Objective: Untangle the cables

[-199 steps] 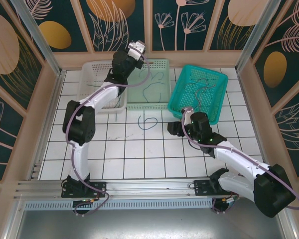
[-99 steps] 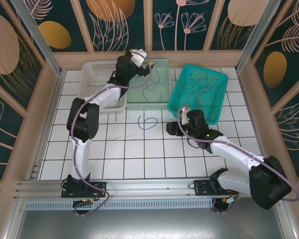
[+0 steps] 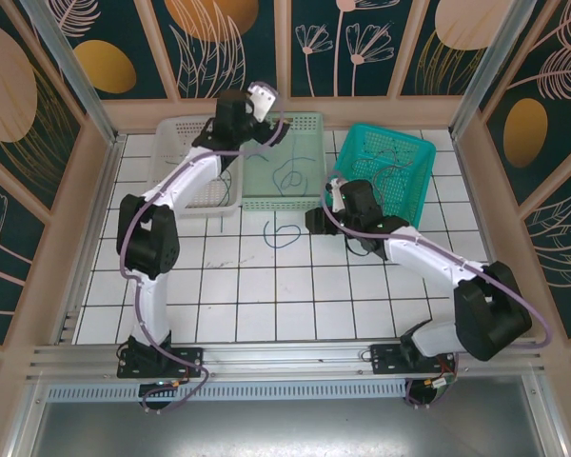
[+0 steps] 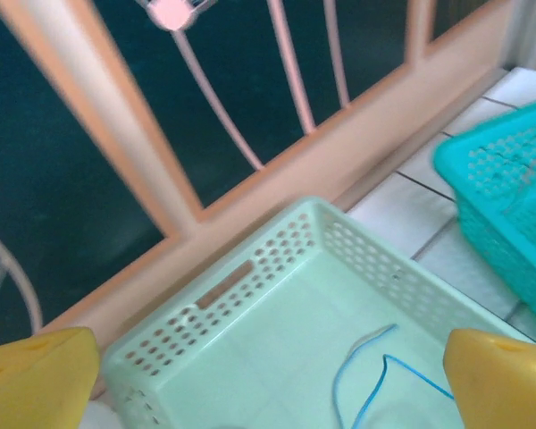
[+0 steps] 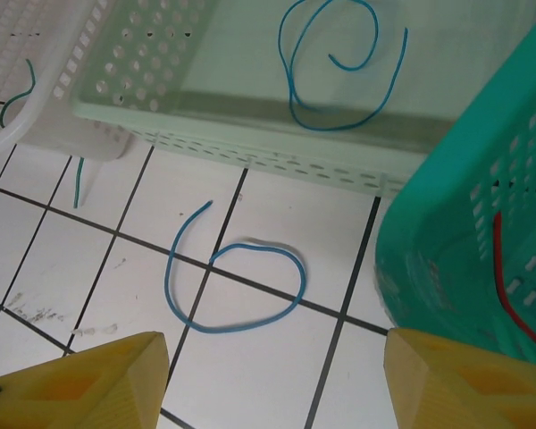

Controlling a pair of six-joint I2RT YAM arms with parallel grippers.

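With one blue cable (image 5: 335, 128) laid in the pale green basket (image 5: 250, 147) at the far edge of the counter (image 3: 219, 286) under the released left end effector (image 4: 268, 384), the released right end effector (image 5: 272, 384) was poised over a looped blue cable (image 5: 300, 277) mid-counter, judged to need a low, precise pinch.

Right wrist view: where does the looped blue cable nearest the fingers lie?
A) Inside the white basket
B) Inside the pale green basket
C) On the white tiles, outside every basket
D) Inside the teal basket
C: the looped blue cable lies flat on the white tiles, just in front of the pale green basket.
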